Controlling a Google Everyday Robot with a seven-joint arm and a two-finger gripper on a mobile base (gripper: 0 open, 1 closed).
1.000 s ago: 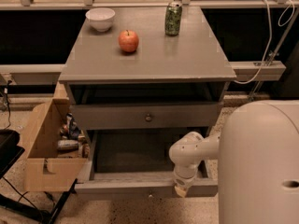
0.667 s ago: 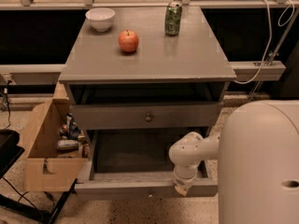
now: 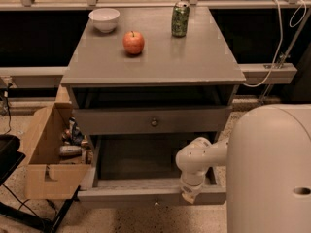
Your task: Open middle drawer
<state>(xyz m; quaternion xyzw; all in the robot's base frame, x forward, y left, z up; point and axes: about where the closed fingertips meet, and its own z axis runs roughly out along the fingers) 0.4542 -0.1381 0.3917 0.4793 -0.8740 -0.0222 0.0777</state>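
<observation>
Nothing's been moved since a second ago. End effector (image 3: 189,194) is parked at the open bottom drawer (image 3: 136,196), near right; grip can't be told. Middle drawer (image 3: 116,121) looks shut, so its knob (image 3: 154,122) must be reached next.

Nothing has moved; the gripper (image 3: 190,194) stays at the bottom drawer (image 3: 126,196).

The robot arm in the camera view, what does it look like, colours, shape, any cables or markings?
The arm is a smooth cream-white shell: a ball-like joint and a short cylindrical segment. It joins a big rounded body of the same colour with one small dark hole. No cables show, but the ball-like joint has small dark dots. The gripper sits at its tip, by the lowest drawer's front.
</observation>
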